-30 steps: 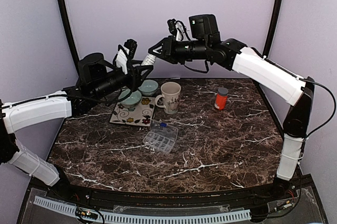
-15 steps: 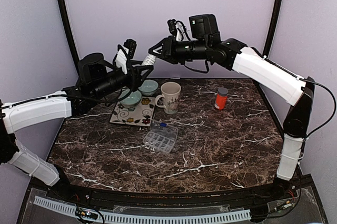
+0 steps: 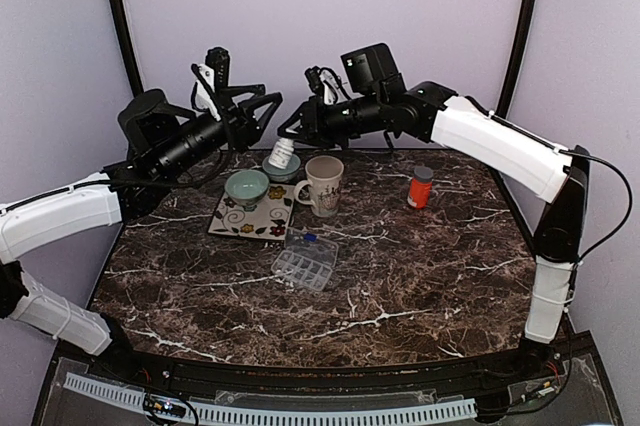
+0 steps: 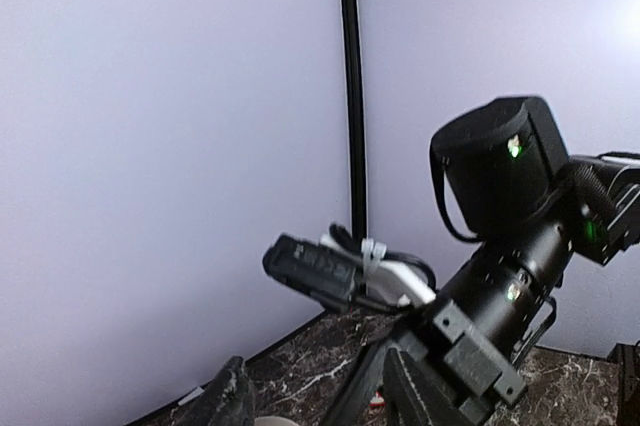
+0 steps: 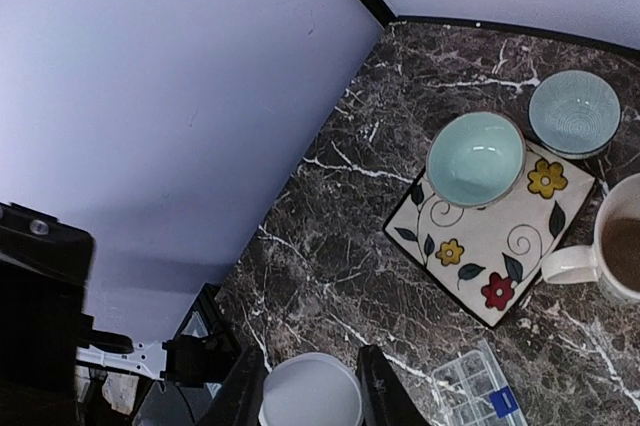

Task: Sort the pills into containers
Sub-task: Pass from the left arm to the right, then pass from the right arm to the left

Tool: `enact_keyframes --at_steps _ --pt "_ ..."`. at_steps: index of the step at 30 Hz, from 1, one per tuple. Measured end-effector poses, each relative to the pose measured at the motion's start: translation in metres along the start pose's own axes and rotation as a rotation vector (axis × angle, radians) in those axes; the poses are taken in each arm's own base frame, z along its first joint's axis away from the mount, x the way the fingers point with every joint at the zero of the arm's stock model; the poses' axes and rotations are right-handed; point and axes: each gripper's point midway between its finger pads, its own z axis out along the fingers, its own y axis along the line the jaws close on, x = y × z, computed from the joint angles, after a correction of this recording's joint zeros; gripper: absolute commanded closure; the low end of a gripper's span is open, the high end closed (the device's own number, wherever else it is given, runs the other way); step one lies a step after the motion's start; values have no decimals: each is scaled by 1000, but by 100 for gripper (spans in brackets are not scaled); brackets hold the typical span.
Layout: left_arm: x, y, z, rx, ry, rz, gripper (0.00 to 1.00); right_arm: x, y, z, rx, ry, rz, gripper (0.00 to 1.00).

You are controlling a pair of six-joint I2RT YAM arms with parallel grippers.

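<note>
My right gripper [image 3: 291, 136] is shut on a white pill bottle [image 3: 283, 155], held in the air above the far teal bowl [image 3: 292, 172]. In the right wrist view the bottle's round white end [image 5: 310, 398] fills the gap between the fingers. My left gripper [image 3: 262, 116] hangs just left of the bottle, apart from it. Its fingers [image 4: 230, 398] stand about half open, and a pale rim shows at the bottom edge between them. A clear pill organizer [image 3: 305, 259] lies on the marble table [image 3: 420, 276]. An orange pill bottle [image 3: 421, 187] stands at the right. No loose pills are visible.
A floral square plate [image 3: 255, 216] carries a teal bowl [image 3: 246, 186], with the second teal bowl behind it. A cream mug [image 3: 322, 185] stands to the right of the plate. Purple walls and black posts close the back and sides.
My left gripper has drawn back up and to the left, away from the white bottle, and its fingers have spread. The right gripper has shifted lower with the bottle.
</note>
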Motion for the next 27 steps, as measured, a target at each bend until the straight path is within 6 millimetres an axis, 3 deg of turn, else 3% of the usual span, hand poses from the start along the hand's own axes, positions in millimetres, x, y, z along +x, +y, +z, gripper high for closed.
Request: enact_keyframes --at_steps 4,10,14,19,27 --pt "-23 -2 -3 13 -63 5 53 12 -8 3 25 41 15 99" --pt "-22 -3 -3 19 -61 -11 53 13 -9 4 28 44 17 99" --pt "-11 -4 -8 17 -39 -28 50 18 -18 7 43 56 25 99" --pt "3 -6 -21 20 -7 -69 40 26 -32 10 70 77 42 99" --pt "21 -18 -30 81 38 -176 35 9 -31 -4 64 29 39 99"
